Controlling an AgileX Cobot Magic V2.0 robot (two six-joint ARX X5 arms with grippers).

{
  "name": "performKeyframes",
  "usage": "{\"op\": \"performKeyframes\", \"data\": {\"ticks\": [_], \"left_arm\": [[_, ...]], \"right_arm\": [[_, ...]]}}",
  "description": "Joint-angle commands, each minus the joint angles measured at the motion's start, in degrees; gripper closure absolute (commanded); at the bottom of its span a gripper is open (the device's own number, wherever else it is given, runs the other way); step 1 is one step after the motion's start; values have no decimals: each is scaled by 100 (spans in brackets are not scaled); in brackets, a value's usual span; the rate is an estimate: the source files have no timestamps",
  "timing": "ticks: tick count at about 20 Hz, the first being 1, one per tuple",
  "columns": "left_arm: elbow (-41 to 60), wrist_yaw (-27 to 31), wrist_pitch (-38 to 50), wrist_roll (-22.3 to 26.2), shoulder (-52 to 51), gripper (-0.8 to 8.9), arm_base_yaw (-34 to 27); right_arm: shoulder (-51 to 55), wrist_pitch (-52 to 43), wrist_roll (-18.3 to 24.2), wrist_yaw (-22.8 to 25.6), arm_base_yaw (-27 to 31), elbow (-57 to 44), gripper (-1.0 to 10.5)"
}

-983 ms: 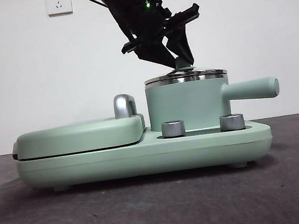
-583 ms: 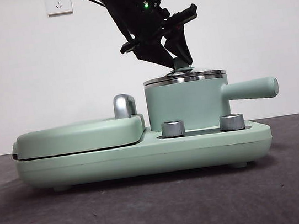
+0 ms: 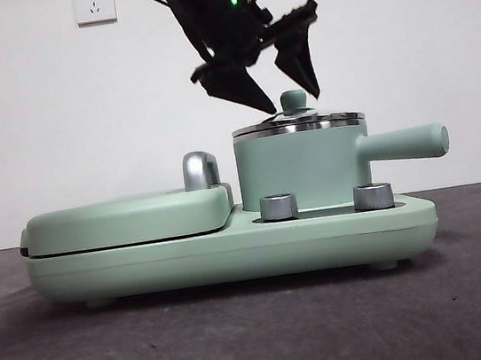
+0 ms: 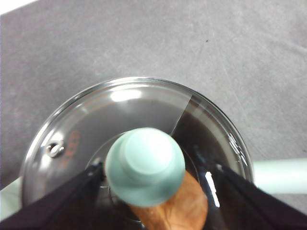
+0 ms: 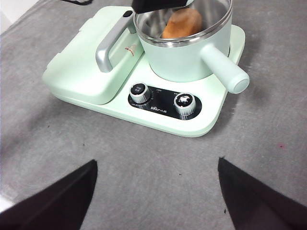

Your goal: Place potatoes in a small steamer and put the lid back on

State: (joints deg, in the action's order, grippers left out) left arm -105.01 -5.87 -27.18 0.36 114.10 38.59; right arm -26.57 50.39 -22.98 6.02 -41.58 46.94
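The small steamer point(image 3: 301, 167), mint green with a straight side handle point(image 3: 406, 144), stands on the right of the cooker base. The glass lid point(image 3: 297, 123) rests on its steel rim, and the green knob point(image 3: 293, 99) stands free. My left gripper point(image 3: 292, 101) hangs open just above the lid, with one jaw on either side of the knob point(image 4: 145, 165) and touching nothing. The orange-brown potato point(image 4: 175, 211) lies inside under the glass, and it also shows in the pot point(image 5: 184, 57) as a brown lump point(image 5: 181, 23). My right gripper point(image 5: 157, 163) waits open over the table in front of the cooker.
The mint-green cooker base point(image 3: 233, 253) carries a flat griddle cover point(image 3: 125, 218) with a chrome handle point(image 3: 200, 170) to the left of the pot. Two metal dials point(image 3: 279, 207) point(image 3: 373, 195) sit on the front. Dark grey tabletop point(image 5: 144, 158) lies all round.
The left gripper's jaws have opened off the lid's knob. The lid stays seated on the steamer.
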Motion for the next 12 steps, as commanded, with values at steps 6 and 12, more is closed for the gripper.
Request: {"op": "performKeyframes", "data": {"ticks": [6, 12], "left_arm": [[-155, 9, -1517, 63, -1381, 375, 48], [-151, 7, -3364, 24, -2601, 376, 280]], "right_arm": [[-26, -68, -177, 0, -44, 33, 550], [-31, -70, -24, -699, -61, 33, 550]]}}
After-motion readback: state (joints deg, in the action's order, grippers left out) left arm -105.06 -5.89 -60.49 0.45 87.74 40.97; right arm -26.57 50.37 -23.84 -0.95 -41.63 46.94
